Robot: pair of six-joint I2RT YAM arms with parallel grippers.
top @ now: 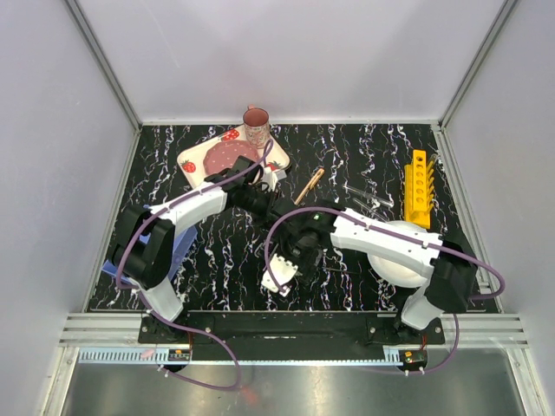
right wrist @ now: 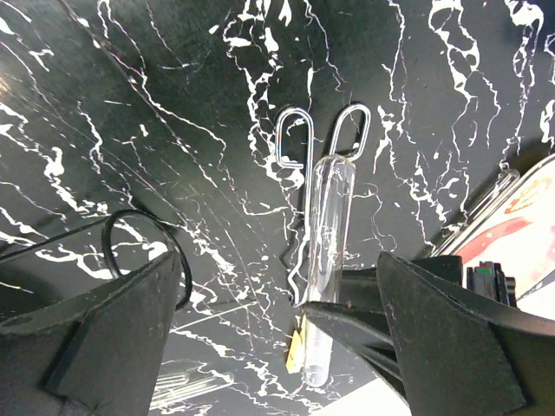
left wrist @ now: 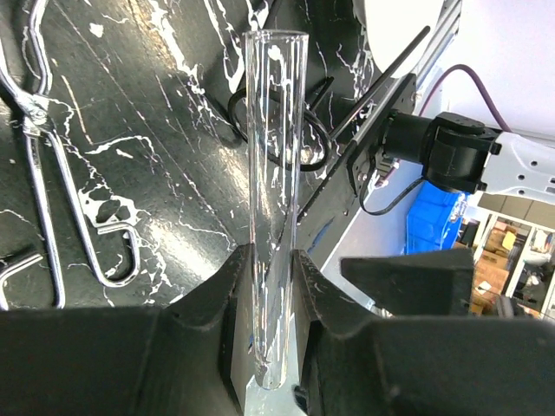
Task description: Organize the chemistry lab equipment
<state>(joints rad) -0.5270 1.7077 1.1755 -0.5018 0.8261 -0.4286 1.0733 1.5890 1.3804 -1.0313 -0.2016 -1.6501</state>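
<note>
A clear glass test tube [left wrist: 276, 165] stands up out of my left gripper [left wrist: 276, 260], which is shut on its rounded lower end. The right wrist view shows the same tube [right wrist: 329, 234] between my right gripper's [right wrist: 279, 260] wide-open fingers, with nothing touching them. From above, the left gripper [top: 279, 210] and the right gripper [top: 293, 236] meet at the table's middle. A bent wire tong [right wrist: 319, 143] lies flat beyond the tube, also seen as the tong [left wrist: 43, 173] in the left wrist view. More test tubes [top: 364, 198] and a wooden-handled tool [top: 309, 185] lie further back.
A yellow rack [top: 418, 186] stands at the right. A white plate [top: 392, 253] sits partly under the right arm. The strawberry tray [top: 198, 165] with a pink mug [top: 256, 126] is at the back. A blue object [top: 179, 251] lies near the left arm.
</note>
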